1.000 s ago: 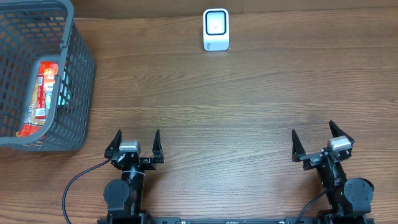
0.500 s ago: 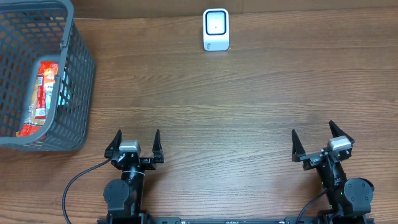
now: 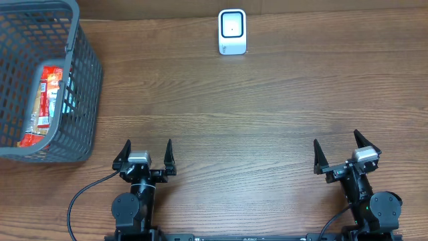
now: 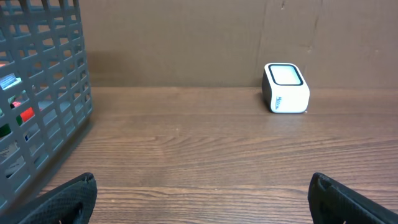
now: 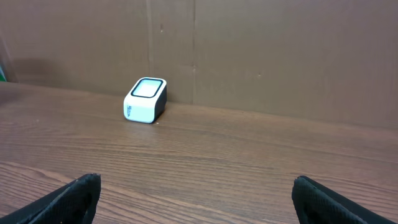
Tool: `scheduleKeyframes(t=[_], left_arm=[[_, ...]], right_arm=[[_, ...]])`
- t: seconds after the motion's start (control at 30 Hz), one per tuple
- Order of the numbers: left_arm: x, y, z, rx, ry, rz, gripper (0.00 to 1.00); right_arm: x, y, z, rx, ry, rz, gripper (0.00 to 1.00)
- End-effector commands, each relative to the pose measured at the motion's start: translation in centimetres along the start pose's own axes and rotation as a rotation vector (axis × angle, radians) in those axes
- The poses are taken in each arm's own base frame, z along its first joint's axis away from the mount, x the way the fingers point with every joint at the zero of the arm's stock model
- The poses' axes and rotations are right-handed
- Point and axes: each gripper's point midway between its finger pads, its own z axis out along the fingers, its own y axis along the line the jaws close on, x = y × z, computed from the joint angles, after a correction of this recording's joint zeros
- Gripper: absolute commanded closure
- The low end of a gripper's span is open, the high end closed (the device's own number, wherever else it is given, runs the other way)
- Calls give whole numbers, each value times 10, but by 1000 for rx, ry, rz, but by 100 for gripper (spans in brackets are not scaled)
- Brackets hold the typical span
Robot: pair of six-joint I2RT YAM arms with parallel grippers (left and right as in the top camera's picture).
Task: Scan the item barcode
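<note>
A white barcode scanner (image 3: 232,31) stands at the table's far edge, also seen as the scanner (image 4: 285,88) in the left wrist view and the scanner (image 5: 145,100) in the right wrist view. Red and white packaged items (image 3: 49,100) lie inside a grey basket (image 3: 85,94) at the far left; the basket (image 4: 56,93) shows at the left of the left wrist view. My left gripper (image 3: 146,154) rests open near the front edge, left of centre, holding nothing. My right gripper (image 3: 340,152) rests open at the front right, also holding nothing.
A brown wall (image 4: 186,37) runs behind the scanner. The wooden table (image 3: 234,114) stretches between the grippers and the scanner.
</note>
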Motion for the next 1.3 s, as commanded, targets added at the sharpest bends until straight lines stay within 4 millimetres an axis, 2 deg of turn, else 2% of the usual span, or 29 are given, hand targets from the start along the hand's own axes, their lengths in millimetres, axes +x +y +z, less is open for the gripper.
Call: scheduleKeyframes(t=[0.0, 1.27], left_arm=[[0, -2, 0, 8, -4, 20, 0], [0, -1, 0, 5, -5, 46, 0]], right_arm=[[2, 0, 0, -1, -5, -2, 0], [2, 0, 0, -1, -5, -2, 0]])
